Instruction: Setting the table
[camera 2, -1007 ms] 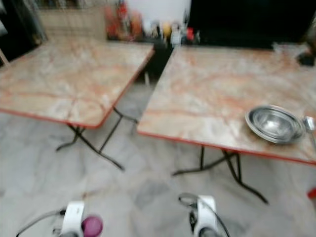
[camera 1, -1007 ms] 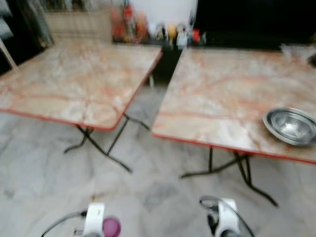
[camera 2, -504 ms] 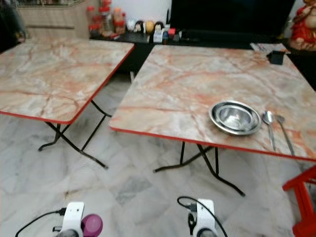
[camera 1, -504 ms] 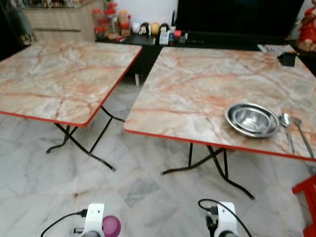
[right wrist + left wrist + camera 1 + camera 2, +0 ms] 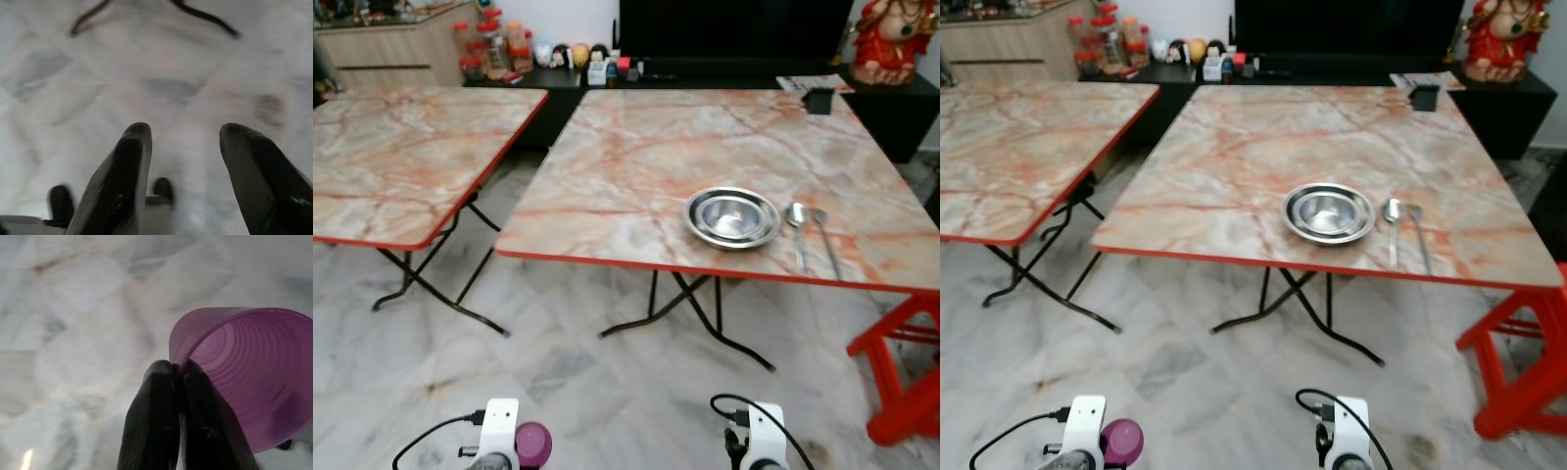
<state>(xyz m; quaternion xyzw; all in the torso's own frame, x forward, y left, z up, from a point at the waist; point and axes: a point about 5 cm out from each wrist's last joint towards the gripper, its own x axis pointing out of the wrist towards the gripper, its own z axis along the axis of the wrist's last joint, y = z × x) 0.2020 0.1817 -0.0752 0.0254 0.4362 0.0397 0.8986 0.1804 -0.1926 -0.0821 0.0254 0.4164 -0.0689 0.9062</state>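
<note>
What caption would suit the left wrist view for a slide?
Left claw pinching the rim of a purple plastic cup over the marble floor.

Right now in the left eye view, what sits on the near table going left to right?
Steel bowl → spoon → second utensil, all lying near the front edge of the marble table.

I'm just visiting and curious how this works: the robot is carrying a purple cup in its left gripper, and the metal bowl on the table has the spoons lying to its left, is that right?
Not quite. The left gripper does pinch the purple cup by its rim, but the two spoons lie to the right of the metal bowl, not its left. The right eye view shows this.
</note>
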